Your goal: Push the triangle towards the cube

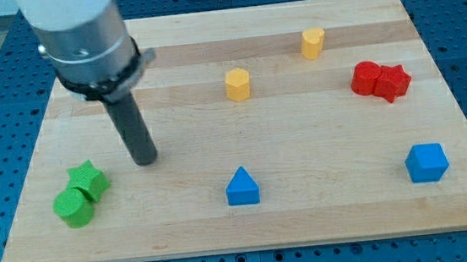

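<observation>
The blue triangle (pixel 242 187) lies near the view's bottom, at the middle of the wooden board (pixel 333 207). The blue cube (pixel 427 162) sits at the view's lower right, well to the right of the triangle. My tip (pixel 145 161) rests on the board at the view's left, well left of the triangle and a little higher in the view. It touches no block.
A green star (pixel 89 179) and a green cylinder (pixel 74 207) sit together just lower left of my tip. Two yellow blocks (pixel 238 84) (pixel 313 42) lie toward the view's top. Two red blocks (pixel 367 78) (pixel 394 82) touch at the upper right.
</observation>
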